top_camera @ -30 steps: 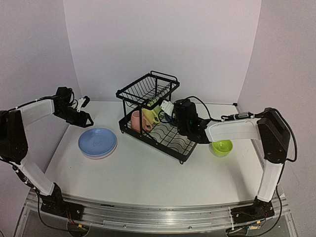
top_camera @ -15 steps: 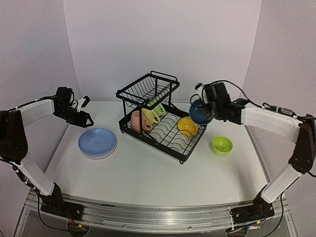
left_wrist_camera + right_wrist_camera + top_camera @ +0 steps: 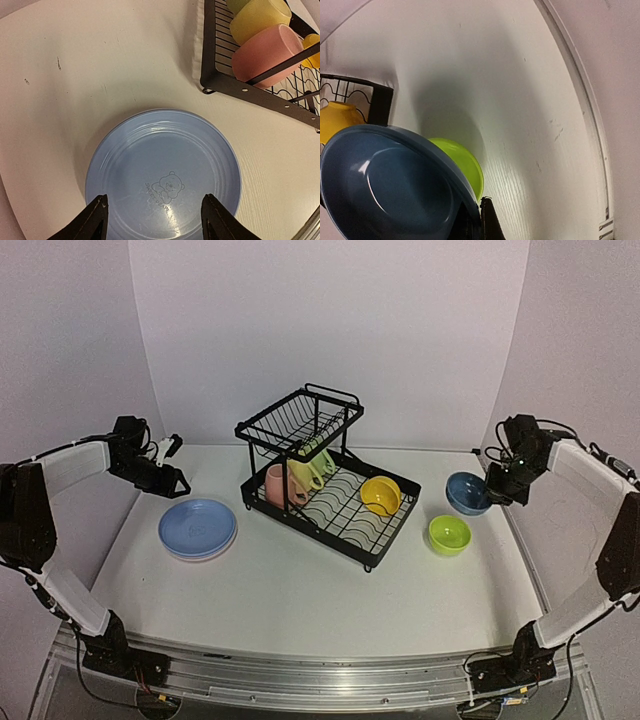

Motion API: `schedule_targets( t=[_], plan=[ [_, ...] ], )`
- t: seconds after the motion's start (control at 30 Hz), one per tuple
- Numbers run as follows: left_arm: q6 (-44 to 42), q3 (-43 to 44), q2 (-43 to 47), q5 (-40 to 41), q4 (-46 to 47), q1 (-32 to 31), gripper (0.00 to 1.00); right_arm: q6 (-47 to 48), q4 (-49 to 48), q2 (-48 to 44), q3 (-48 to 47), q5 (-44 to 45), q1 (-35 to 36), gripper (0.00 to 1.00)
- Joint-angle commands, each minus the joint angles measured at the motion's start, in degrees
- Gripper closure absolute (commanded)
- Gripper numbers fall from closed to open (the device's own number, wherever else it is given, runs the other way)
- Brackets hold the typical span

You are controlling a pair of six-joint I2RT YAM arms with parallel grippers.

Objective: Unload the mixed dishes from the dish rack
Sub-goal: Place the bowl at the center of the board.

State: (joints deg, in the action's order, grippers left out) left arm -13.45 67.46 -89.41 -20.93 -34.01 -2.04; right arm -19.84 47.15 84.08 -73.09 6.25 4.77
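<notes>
The black wire dish rack (image 3: 345, 525) stands mid-table. Its lower tray holds a pink mug (image 3: 277, 485), a yellow mug (image 3: 300, 478), a pale-green mug (image 3: 318, 455) and a yellow bowl (image 3: 380, 495). My right gripper (image 3: 492, 485) is shut on the rim of a blue bowl (image 3: 467, 492), right of the rack and behind the green bowl (image 3: 449, 535). In the right wrist view the blue bowl (image 3: 395, 190) tilts in front of the green bowl (image 3: 462, 162), with my right gripper (image 3: 479, 220) pinching its rim. My left gripper (image 3: 155, 227) hangs open over the blue plate (image 3: 162, 175).
The blue plate (image 3: 197, 528) lies on the table left of the rack. The rack's upper basket (image 3: 300, 420) holds nothing I can see. A raised table edge (image 3: 580, 100) runs along the right side, with white walls close behind and beside.
My right arm lifted the blue bowl out of the rack and carried it right, past the green bowl. The yellow bowl now shows in the rack. The left arm stayed still.
</notes>
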Motion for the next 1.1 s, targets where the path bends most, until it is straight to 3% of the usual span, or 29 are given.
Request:
schedule_targets(
  t=[0.0, 0.73, 0.8, 0.9, 1.07],
  plan=[
    [0.2, 0.5, 0.8, -0.9, 1.1, -0.1, 0.37, -9.6, 3.7, 1.8, 1.7, -12.5, -1.0, 1.00],
    [0.3, 1.4, 0.5, -1.6, 0.9, -0.1, 0.37, -6.4, 0.8, 13.2, 3.4, -3.6, -1.0, 1.00],
    [0.3, 1.4, 0.5, -1.6, 0.8, -0.1, 0.37, -6.3, 0.4, 13.8, 2.9, -3.8, -1.0, 0.91],
    [0.3, 1.5, 0.5, -1.6, 0.8, -0.1, 0.37, -5.5, -0.1, 14.5, 2.6, -4.4, -1.0, 0.66],
    [0.2, 1.4, 0.5, -1.7, 0.8, -0.1, 0.37, -4.9, -0.5, 14.1, 3.3, -5.1, -1.0, 0.51]
  ],
)
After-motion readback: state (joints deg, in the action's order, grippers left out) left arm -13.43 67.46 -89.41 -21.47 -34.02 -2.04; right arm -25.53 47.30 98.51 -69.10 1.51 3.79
